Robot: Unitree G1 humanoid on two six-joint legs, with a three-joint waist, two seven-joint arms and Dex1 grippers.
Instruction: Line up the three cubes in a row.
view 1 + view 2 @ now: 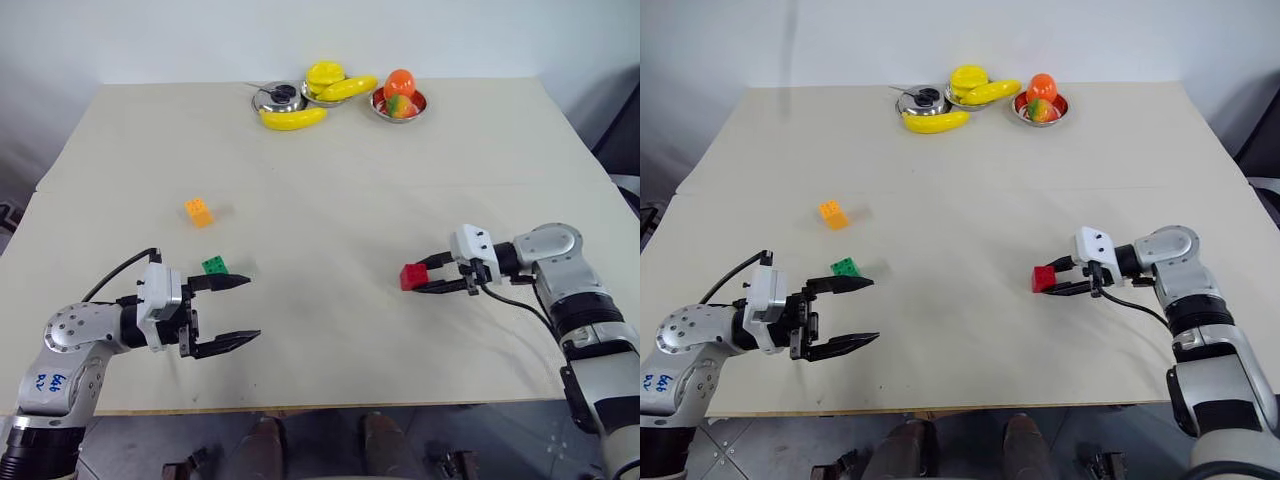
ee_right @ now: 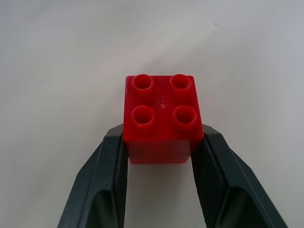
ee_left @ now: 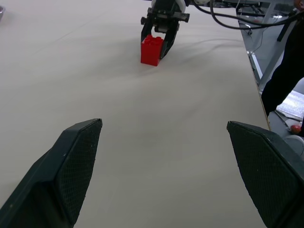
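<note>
From the head camera, a pale table (image 1: pixel 330 160) holds the right gripper (image 1: pixel 428 280), its two black fingers closed on a red cube (image 1: pixel 412 276) at the table's right side. The left gripper (image 1: pixel 235 311) is over the near left part of the table, jaws spread wide and empty. A green cube (image 1: pixel 214 265) lies just beyond its far finger, and an orange cube (image 1: pixel 198 212) sits further back on the left, apart from the green one. Metal bowls (image 1: pixel 398 105) and yellow bananas (image 1: pixel 292 118) stand at the far edge

In the left wrist view, the red cube looks to rest on the table between the right gripper's fingertips

In the right wrist view, both fingers (image 2: pixel 107 175) press the red cube's sides, four studs facing up
</note>
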